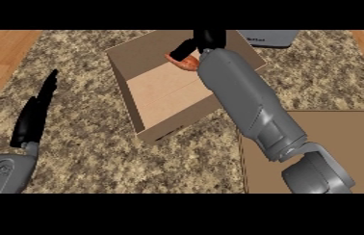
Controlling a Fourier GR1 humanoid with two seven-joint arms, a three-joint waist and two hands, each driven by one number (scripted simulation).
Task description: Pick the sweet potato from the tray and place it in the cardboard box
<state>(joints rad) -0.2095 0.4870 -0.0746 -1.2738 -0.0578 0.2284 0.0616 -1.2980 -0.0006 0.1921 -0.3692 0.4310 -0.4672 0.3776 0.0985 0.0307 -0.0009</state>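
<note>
The orange sweet potato (186,62) hangs over the far side of the open cardboard box (142,60), partly hidden by my right hand (202,41), whose black fingers curl round it. My right forearm stretches diagonally across the box from the lower right. The brown tray (313,128) lies at the lower right, under that arm. At the left edge my left hand (35,113) rests open, fingers pointing up, away from the box.
A grey object (268,38) lies behind the box at the upper right. The counter top is speckled stone, with a wooden strip at the far left and right edges.
</note>
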